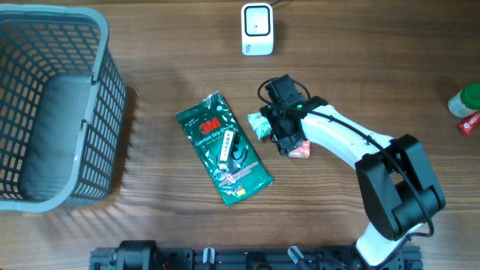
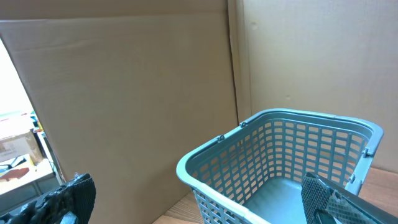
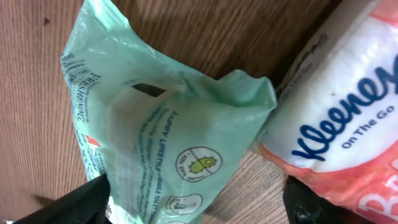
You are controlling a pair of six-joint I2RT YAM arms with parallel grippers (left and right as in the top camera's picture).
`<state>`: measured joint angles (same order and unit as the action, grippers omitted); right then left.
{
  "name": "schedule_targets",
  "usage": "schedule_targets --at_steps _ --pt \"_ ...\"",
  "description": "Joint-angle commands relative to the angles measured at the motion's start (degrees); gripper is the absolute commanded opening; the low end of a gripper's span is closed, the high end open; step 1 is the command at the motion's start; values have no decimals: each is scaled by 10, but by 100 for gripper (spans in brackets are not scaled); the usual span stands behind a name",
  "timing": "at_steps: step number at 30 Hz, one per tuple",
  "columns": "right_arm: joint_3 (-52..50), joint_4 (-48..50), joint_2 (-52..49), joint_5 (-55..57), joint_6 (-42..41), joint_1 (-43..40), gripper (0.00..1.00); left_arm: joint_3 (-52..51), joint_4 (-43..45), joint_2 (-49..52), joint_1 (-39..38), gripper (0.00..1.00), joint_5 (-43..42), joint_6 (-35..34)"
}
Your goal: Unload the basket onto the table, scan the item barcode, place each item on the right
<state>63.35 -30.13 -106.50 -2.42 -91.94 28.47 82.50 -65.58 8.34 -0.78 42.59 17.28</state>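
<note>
Pouch (image 3: 168, 124) lies within right gripper (image 3: 199, 208), seemingly ungripped.

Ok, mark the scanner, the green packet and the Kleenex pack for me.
white scanner (image 1: 256, 28), overhead view, middle of its front face.
green packet (image 3: 168, 130), right wrist view, centre of the crinkled wrapper.
Kleenex pack (image 3: 339, 93), right wrist view, white panel above the blue lettering.

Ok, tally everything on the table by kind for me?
Packets: 3, namely the 3M pack, the mint-green pouch and the Kleenex pack
Baskets: 1, the grey-blue basket
Scanners: 1, the white scanner
Things cut off at the right edge: 2, a green container and a red item
Total: 7
</note>
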Motion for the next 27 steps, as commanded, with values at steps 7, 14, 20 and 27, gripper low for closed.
schedule_targets --at_steps 7,14,20,27 --pt "6 23 8 37 56 -2 99 0 1 -3 3 100 2 5" --pt "5 -3 8 50 3 -10 99 0 1 -3 3 100 2 5" --pt "0 -10 8 84 5 -18 80 0 1 -3 3 100 2 5" --pt "1 -15 20 113 5 -19 99 0 1 -3 3 100 2 5"
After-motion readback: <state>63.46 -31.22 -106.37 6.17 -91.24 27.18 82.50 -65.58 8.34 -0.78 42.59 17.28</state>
